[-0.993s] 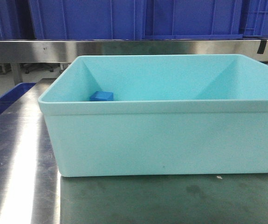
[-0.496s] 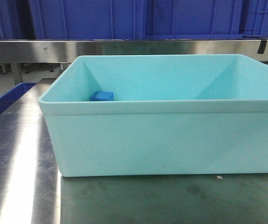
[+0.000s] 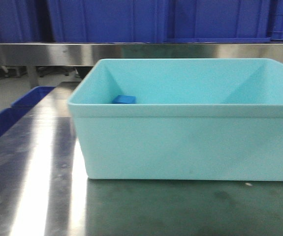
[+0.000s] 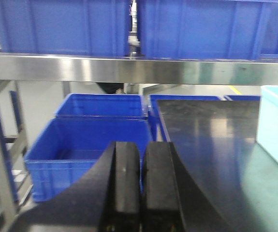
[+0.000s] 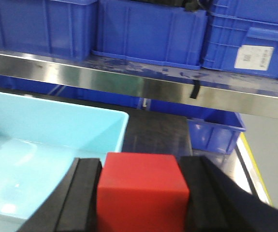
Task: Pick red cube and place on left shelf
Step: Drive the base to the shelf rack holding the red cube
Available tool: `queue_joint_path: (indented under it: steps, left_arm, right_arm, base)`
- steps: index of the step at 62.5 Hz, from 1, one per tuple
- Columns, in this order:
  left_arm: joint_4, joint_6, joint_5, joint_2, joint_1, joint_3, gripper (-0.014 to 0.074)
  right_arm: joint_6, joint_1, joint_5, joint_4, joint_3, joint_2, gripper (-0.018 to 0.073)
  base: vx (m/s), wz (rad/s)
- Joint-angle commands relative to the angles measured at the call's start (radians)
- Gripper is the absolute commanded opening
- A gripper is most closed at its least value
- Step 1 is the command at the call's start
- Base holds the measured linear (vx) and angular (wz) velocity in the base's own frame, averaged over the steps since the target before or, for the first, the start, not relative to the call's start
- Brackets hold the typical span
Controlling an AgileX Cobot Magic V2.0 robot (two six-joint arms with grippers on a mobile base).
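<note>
Clearly the right claw point(image 5: 139, 205) is clamped on the red cube point(image 5: 139, 181), held up beside the turquoise tub point(image 5: 61, 121) ready for carrying to the left shelf point(image 5: 129, 83), while the left claw point(image 4: 141, 183) sits pinched together, empty.

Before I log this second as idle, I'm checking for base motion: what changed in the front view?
Everything slid right in frame, slightly blurred: turquoise tub, small blue block, steel shelf rail. So the camera likely moved or turned left. The block keeps its far-left corner of the tub; no grasp or release shows.
</note>
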Motion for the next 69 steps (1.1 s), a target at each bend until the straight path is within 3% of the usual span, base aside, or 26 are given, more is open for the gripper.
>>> queue_joint_path:
  steps: [1, 29, 69]
  left_arm:
    - [-0.004, -0.005, -0.088, -0.012, -0.005, 0.024, 0.0102]
    - [-0.004, -0.005, -0.088, -0.012, -0.005, 0.024, 0.0102]
    - [-0.004, -0.005, -0.088, -0.012, -0.005, 0.024, 0.0102]
  right_arm:
    - [-0.006, -0.006, -0.091, -0.023, -0.027, 0.012, 0.016]
    - [-0.006, -0.006, -0.091, -0.023, -0.027, 0.012, 0.016]
    - [-0.006, -0.006, -0.091, -0.023, -0.027, 0.012, 0.016]
  base:
    - [-0.13, 0.04]
    - [-0.09, 0.57]
    - [-0.16, 0.88]
